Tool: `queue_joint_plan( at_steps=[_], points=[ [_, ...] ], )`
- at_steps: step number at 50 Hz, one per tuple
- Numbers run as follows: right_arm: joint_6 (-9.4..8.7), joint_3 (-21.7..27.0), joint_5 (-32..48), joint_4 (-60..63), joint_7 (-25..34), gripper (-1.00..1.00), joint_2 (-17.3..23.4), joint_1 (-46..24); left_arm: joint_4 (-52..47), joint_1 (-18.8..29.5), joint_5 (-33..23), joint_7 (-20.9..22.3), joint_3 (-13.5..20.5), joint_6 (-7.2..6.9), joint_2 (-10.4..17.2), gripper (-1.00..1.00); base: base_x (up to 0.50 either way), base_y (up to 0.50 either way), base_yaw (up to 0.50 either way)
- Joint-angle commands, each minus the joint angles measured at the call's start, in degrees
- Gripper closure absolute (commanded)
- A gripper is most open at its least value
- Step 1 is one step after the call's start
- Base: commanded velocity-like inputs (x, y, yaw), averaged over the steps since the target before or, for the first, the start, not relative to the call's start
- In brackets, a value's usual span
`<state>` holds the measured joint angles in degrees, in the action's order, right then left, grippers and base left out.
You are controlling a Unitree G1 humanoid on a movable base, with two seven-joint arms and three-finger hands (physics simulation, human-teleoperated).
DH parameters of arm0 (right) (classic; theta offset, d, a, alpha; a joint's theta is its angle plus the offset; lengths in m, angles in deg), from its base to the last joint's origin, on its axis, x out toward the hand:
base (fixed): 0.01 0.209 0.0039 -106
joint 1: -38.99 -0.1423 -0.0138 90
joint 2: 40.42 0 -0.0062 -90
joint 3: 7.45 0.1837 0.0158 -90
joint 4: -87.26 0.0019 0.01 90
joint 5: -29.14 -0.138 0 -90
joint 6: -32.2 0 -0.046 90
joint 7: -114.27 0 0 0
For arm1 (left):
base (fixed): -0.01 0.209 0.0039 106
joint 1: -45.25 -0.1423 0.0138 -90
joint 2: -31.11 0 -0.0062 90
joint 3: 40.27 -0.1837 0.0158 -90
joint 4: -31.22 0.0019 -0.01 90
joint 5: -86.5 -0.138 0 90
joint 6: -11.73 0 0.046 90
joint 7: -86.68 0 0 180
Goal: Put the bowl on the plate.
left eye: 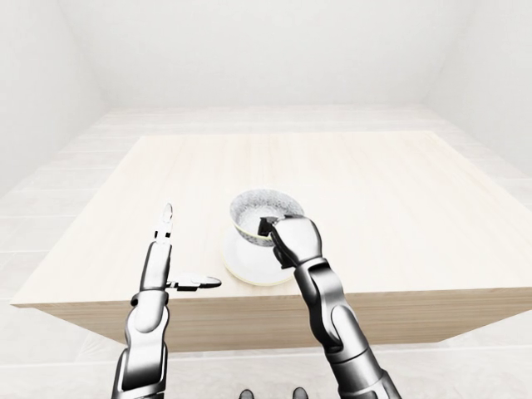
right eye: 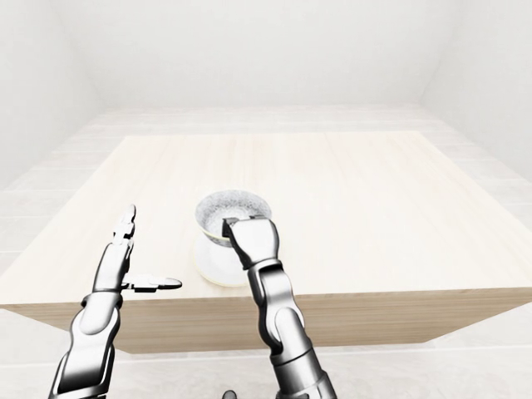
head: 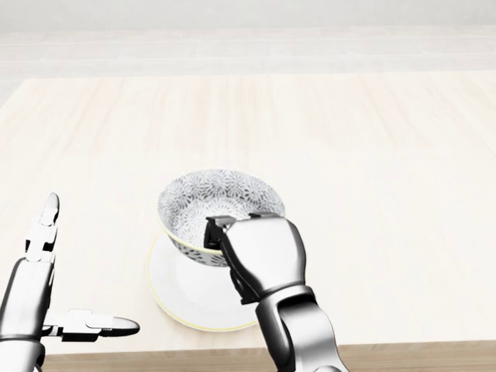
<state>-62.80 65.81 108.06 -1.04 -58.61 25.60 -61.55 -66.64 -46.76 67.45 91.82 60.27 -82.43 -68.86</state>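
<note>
Pale matt wood table (head: 372, 155), glossy white plate (head: 182, 298), patterned glazed bowl (head: 201, 201).

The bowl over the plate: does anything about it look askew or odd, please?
Slightly: the bowl is off-centre, toward the plate's upper right in the head view, with the right hand pinching its near rim. Nothing spilled or broken.

**No Legible Writing**

Nothing to read in any of the three views: no words, labels, brand marks, numbers or signs. On the bowl (head: 209, 198), only a fine grey floral print, with no letters or digits in it.
</note>
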Motion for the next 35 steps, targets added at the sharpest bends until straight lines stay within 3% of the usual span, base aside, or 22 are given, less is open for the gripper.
queue_joint_plan(
  at_steps=[1, 19, 27, 35],
  points=[
    [0.00, 0.0, -1.5, -0.2, -2.1, 0.32, 0.2, 0.4, -0.5, -0.1, -0.1, 0.1, 0.0, -0.28, -0.1, -1.00, 0.00, 0.00, 0.00],
    [0.00, 0.9, -3.1, -3.5, -4.9, 0.33, 1.0, 0.8, -0.2, -0.3, -0.1, 0.0, -0.1, 0.19, -0.2, -1.00, 0.00, 0.00, 0.00],
    [0.00, 0.6, -3.4, -3.9, -5.5, 0.33, 1.1, 1.3, -1.0, -0.5, 0.0, 0.3, 0.1, -0.26, -0.2, -1.00, 0.00, 0.00, 0.00],
    [0.00, -0.7, -2.9, -2.4, -5.8, 0.33, 1.2, 3.3, -0.3, -0.6, -0.1, 0.0, 0.0, 0.32, -0.3, -1.00, 0.00, 0.00, 0.00]
  ],
)
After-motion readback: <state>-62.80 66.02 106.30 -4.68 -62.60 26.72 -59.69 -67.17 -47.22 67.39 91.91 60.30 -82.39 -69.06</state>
